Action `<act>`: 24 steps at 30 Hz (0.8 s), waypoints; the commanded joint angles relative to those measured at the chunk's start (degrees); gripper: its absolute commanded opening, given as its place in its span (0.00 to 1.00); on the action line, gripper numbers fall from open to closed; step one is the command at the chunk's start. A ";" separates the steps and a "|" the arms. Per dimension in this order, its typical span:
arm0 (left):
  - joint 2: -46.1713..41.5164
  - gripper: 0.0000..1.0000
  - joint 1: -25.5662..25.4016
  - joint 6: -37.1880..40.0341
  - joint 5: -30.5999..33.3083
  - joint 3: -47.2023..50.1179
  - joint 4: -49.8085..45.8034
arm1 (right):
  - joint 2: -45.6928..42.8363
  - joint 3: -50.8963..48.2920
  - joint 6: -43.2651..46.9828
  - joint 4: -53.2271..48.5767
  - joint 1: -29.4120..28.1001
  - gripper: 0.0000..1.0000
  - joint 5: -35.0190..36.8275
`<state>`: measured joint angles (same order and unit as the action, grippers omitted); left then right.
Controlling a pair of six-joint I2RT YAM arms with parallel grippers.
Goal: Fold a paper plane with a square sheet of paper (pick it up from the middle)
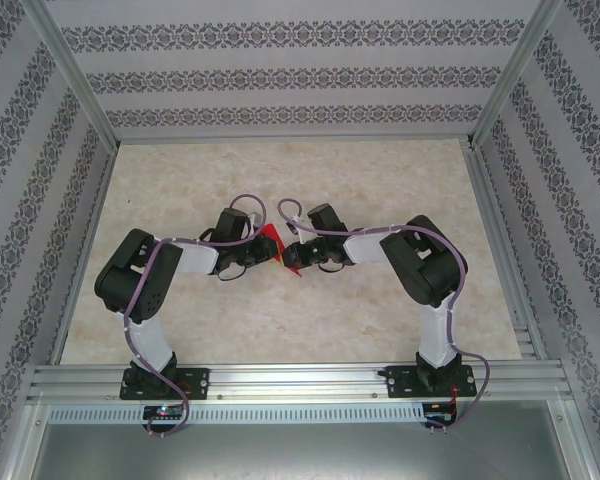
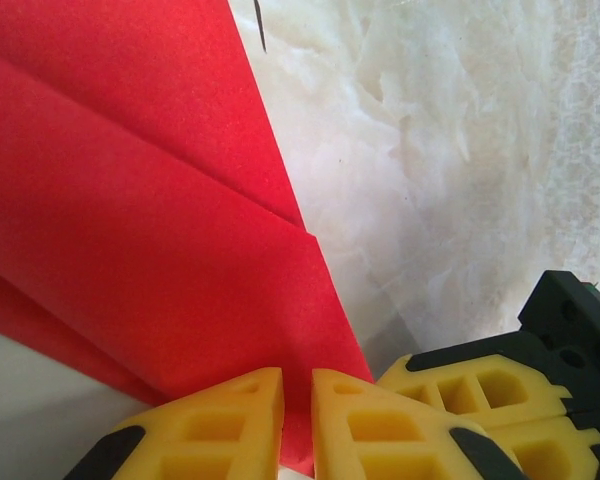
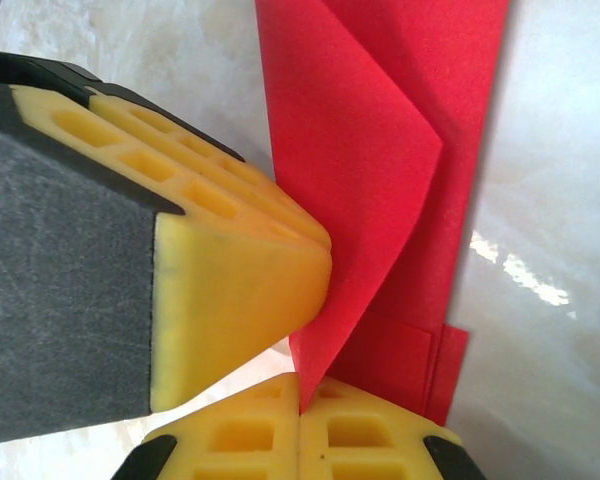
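your sheet of paper [image 1: 271, 243] is down on the table [image 1: 380, 180], at its middle, caught between the two grippers where the arms meet. it is bright red and already creased: from the left wrist you see layered diagonal folds stacked over one another, and from the right wrist a folded flap comes to a point over a straighter strip behind it.

your right gripper [image 3: 300, 408] sits at the sheet's lower corner. its two yellow fingers are pressed together with no gap, and the red corner runs straight into the seam between them, so it is clamped on the paper. seen from above, this gripper is on the sheet's right side, touching it.

your left gripper [image 2: 298, 385] is at the sheet's opposite side. its yellow fingers [image 2: 215, 430] stand close together with a slim slot between them, and the sheet's bottom edge drops into that slot. you cannot tell whether the pads are actually squeezing the paper or just flanking it. from the right wrist, one of its fingers [image 3: 240, 300] has its tip touching the sheet's left face, just above the right gripper's pinch.
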<state>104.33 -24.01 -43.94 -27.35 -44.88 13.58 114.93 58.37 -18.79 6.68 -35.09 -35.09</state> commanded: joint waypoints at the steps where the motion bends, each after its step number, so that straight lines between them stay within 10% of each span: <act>1: 1.38 0.17 0.59 1.00 0.34 -1.17 0.67 | 3.02 -0.32 0.30 -4.56 -0.05 0.05 0.89; 24: 3.94 0.16 1.74 -0.29 0.94 -0.66 -1.37 | -3.93 -0.45 -7.05 -8.52 1.36 0.15 -5.37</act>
<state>105.45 -23.24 -44.03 -29.28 -45.43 13.72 112.97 58.81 -24.58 -0.01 -33.98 -39.31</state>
